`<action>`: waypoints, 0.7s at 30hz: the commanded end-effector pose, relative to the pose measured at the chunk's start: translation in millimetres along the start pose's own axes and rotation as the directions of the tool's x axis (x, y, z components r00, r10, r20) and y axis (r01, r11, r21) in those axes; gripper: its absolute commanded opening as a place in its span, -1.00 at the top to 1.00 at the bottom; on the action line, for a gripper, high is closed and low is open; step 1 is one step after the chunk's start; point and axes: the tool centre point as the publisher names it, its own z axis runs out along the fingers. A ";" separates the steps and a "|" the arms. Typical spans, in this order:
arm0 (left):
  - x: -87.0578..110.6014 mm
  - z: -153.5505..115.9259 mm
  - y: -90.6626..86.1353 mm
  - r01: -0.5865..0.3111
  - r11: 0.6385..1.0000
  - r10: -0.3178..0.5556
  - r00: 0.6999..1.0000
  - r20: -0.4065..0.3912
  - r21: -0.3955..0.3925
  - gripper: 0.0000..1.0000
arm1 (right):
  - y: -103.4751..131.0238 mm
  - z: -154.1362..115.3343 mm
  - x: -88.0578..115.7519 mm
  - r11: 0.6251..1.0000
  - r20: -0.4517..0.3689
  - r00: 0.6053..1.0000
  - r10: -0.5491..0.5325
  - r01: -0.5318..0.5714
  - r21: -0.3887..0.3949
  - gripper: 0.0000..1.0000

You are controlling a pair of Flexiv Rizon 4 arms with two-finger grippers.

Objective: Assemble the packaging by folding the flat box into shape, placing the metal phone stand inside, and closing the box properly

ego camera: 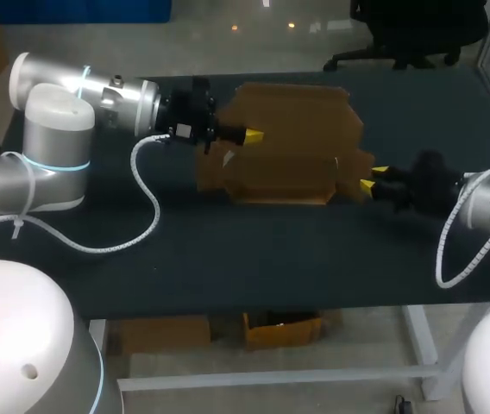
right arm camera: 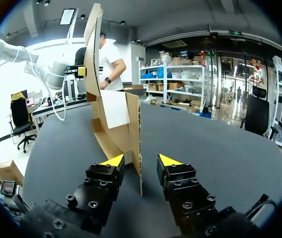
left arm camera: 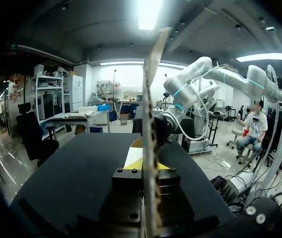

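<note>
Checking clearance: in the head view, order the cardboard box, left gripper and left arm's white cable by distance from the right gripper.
1. cardboard box, its edge at the right gripper.
2. left gripper, across the box.
3. white cable, farthest left.

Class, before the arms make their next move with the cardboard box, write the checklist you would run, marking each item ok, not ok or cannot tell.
1. Left pincer shut on the flat box: ok.
2. Right pincer gripping it: not ok, open around a panel edge.
3. Box folded into shape: not ok, unformed.
4. Phone stand in sight: not ok, none shows.
</note>
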 end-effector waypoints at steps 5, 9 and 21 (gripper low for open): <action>0.4 0.1 2.3 0.000 1.000 0.000 1.000 0.001 -0.002 1.00 | -5.0 18.9 -8.1 1.000 -0.012 1.000 0.017 -0.017 -0.005 0.25; 0.4 0.1 2.3 0.000 1.000 0.000 1.000 0.001 -0.002 1.00 | -4.9 22.3 -5.9 1.000 -0.004 1.000 0.019 -0.019 -0.013 0.37; 0.4 0.1 2.3 0.000 1.000 0.000 1.000 0.001 -0.002 1.00 | -0.9 22.5 3.4 1.000 0.034 0.999 0.013 -0.013 -0.010 1.00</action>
